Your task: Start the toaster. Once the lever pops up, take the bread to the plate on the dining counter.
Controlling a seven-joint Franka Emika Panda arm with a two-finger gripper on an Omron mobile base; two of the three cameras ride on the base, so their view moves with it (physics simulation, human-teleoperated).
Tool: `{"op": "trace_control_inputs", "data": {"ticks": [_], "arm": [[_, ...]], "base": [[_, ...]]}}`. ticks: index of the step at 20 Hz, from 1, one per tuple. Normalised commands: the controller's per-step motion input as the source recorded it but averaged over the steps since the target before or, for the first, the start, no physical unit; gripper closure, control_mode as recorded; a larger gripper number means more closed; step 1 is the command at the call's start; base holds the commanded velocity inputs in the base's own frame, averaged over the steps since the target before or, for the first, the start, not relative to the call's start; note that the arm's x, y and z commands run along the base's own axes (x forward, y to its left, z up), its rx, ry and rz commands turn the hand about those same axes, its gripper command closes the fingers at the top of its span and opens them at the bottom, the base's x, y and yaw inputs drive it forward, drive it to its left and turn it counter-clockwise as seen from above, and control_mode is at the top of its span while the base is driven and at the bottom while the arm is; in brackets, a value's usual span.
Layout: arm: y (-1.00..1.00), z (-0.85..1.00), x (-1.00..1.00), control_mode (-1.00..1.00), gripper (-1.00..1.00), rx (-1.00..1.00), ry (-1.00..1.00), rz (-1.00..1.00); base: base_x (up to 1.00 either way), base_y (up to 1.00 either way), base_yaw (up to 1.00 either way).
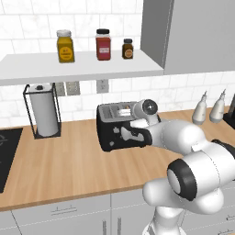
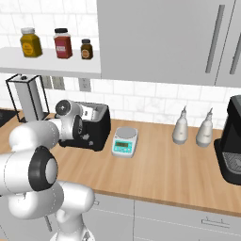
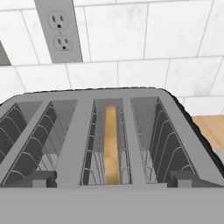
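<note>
The black toaster (image 1: 108, 120) (image 2: 100, 123) stands on the tile-backed wood counter under the shelf. My gripper (image 1: 131, 133) (image 2: 80, 129) is pressed close to its front face, at the height of its upper edge. In the hand view I look along the silvery slotted top (image 3: 78, 131). The pale tan bread slice (image 3: 111, 144) stands on edge, sunk in the third slot from the left. The two dark fingertips (image 3: 43, 178) sit far apart at the bottom, so the gripper (image 3: 112, 180) is open and holds nothing. The plate and the dining counter are out of view.
A paper towel holder (image 1: 44, 110) stands left of the toaster, beside a dark cooktop (image 1: 7, 156). To the right are a white-and-teal scale (image 2: 124, 141), two white bottles (image 2: 180, 126) and a black coffee machine (image 2: 230, 146). A shelf with jars (image 1: 82, 64) hangs overhead.
</note>
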Motion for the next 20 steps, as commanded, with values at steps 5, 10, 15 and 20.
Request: {"op": "trace_control_inputs", "data": {"ticks": [5, 10, 15, 20], "arm": [[0.0, 0.0, 0.0, -1.0, -1.0, 0.0, 0.0, 0.0], [0.0, 0.0, 0.0, -1.0, -1.0, 0.0, 0.0, 0.0], [0.0, 0.0, 0.0, -1.0, -1.0, 0.0, 0.0, 0.0], [0.0, 0.0, 0.0, -1.0, -1.0, 0.0, 0.0, 0.0]], "base": [[0.0, 0.0, 0.0], [0.0, 0.0, 0.0], [0.0, 0.0, 0.0], [0.0, 0.0, 0.0]]}}
